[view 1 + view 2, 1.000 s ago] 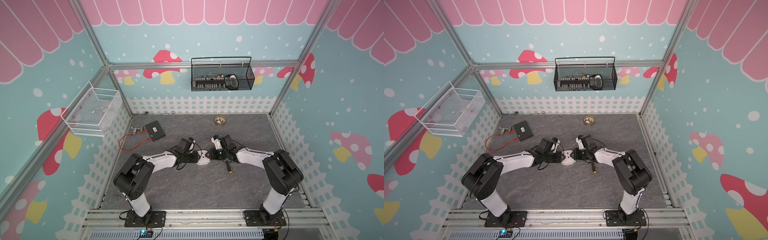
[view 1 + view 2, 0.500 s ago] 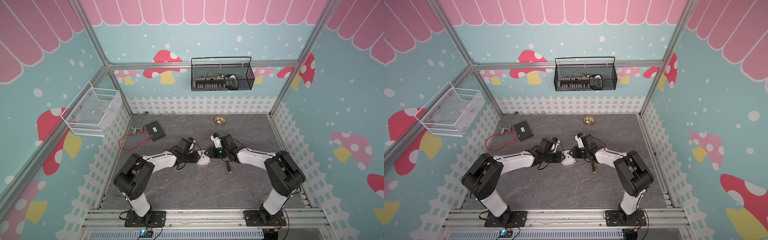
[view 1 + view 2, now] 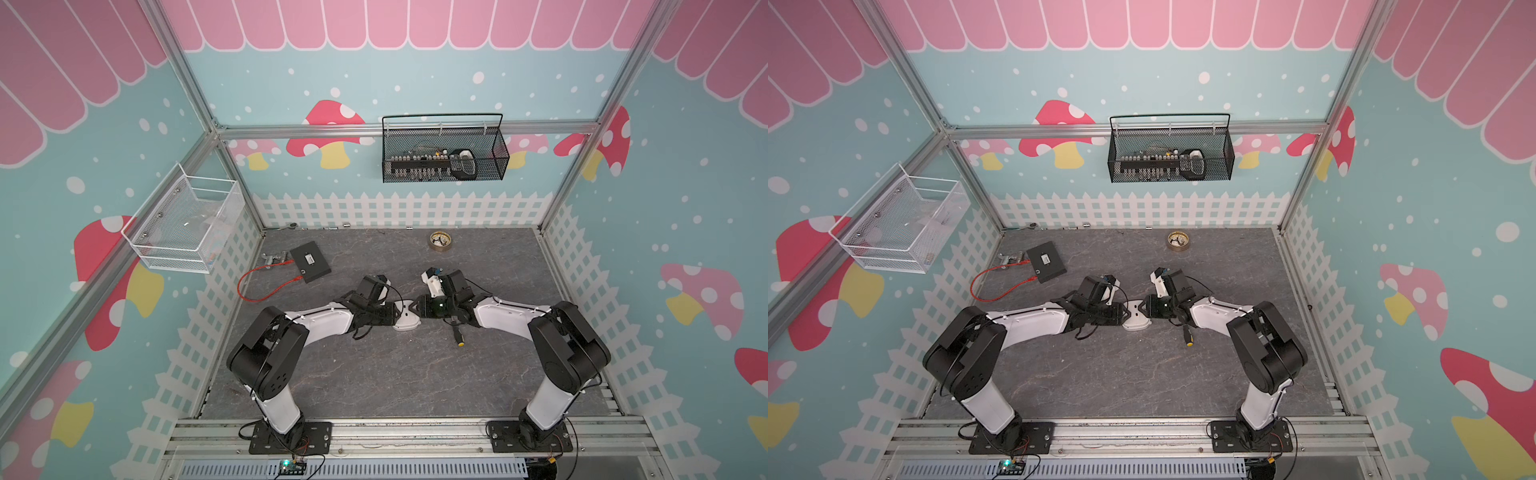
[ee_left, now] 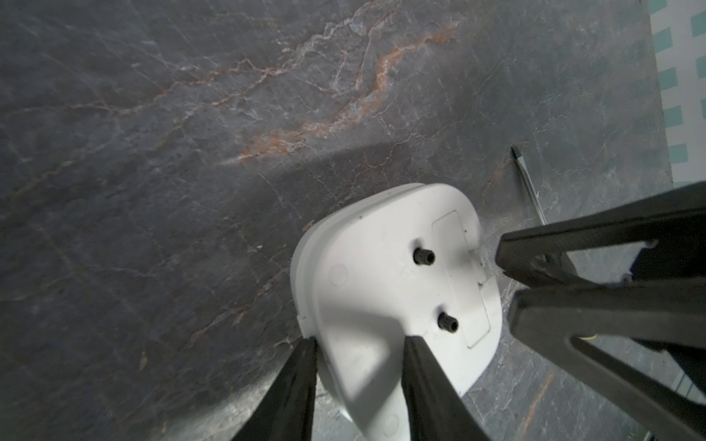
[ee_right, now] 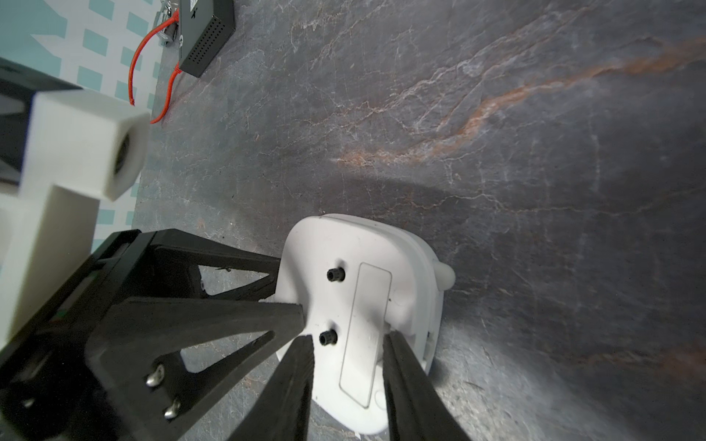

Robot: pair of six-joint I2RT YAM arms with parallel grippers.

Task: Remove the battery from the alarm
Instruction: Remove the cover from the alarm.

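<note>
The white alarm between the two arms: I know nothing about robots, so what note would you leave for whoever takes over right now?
Left end effector: clamped on the alarm at its rim.
Right end effector: jaws apart, tips at the battery cover end of the alarm's back; grip unclear.
Alarm: back up on the table, between the arms. The screwdriver lies by the right arm, untouched.
Done: alarm steadied.
Left: open the cover, take out the battery, which is not visible.

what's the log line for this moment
left tool: clamped on alarm rim | right tool: tips at battery cover, grip unclear | battery cover: in place | battery: not visible | screwdriver: lying on table
</note>
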